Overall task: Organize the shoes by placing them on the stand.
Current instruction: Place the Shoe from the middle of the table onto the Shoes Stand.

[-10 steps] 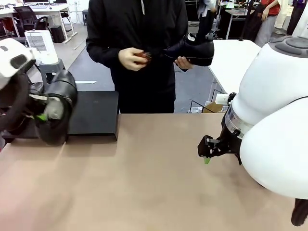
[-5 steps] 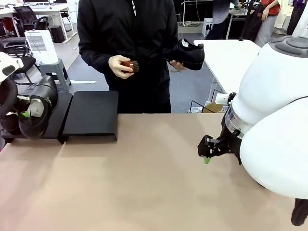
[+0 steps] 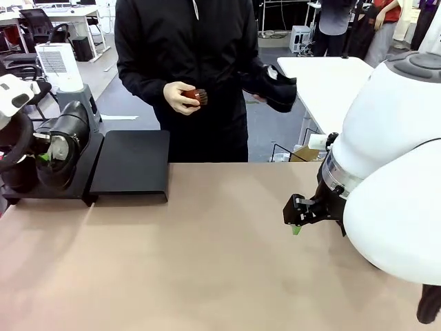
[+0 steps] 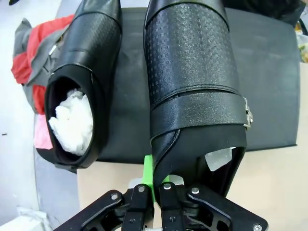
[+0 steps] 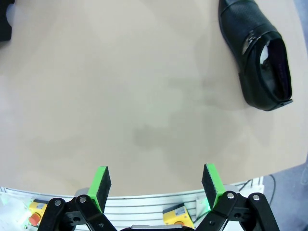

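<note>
Moved left since 1 second ago, your left hand (image 4: 156,175) clamps a shoe (image 4: 192,82) by the heel over the stand (image 3: 131,162) at frame left, beside another shoe (image 4: 79,86). Your right hand (image 5: 156,175) gapes open above the table (image 3: 207,262); beyond, a person (image 3: 186,62) holds a 3rd shoe (image 3: 275,86).

I see open tabletop (image 3: 207,255) across the middle and the right half of the stand (image 3: 131,165) free, but two shoes (image 4: 192,72) block its left half and a person (image 3: 186,69) stands at the far edge.
</note>
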`<state>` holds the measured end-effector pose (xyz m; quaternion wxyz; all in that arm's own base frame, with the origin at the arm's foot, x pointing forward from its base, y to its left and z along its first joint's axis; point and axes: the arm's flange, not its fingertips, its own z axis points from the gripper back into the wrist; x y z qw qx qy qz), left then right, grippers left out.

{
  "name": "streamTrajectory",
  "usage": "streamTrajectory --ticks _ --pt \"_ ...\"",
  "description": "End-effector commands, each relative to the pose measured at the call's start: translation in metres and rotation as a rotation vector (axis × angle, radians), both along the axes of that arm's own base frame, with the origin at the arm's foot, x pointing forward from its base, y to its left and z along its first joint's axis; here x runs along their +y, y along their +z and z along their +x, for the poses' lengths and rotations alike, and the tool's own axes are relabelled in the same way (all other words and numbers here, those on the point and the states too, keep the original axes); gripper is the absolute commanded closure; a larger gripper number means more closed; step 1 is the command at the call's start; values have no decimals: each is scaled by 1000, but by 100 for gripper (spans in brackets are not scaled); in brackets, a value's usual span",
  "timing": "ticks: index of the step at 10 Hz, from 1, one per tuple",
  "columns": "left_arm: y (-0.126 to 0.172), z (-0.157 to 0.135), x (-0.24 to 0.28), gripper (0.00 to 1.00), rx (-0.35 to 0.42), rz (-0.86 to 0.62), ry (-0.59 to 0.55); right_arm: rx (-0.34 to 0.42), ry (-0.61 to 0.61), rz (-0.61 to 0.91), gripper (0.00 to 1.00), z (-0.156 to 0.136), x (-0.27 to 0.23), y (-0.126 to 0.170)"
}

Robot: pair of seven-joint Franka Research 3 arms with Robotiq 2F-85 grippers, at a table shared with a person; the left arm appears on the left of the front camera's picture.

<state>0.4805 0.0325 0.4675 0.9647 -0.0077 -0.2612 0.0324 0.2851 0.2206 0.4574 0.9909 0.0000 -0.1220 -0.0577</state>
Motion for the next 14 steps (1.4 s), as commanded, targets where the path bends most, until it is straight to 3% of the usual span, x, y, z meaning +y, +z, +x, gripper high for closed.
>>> streamTrajectory --ticks 1,4,8,9,13,14 --pt "-2 10 12 100 -38 -18 -10 7 10 17 0 1 -1 2" --pt "-14 18 16 100 -71 -27 9 7 10 17 0 1 -1 2" --pt "-30 24 20 100 -39 -34 33 7 10 17 0 1 -1 2" --pt "-32 26 21 91 -40 -29 35 7 10 17 0 1 -1 2" --pt "-33 27 26 15 -60 -11 45 7 10 17 0 1 -1 2" --pt "-28 27 27 0 -68 0 38 7 10 17 0 1 -1 2"
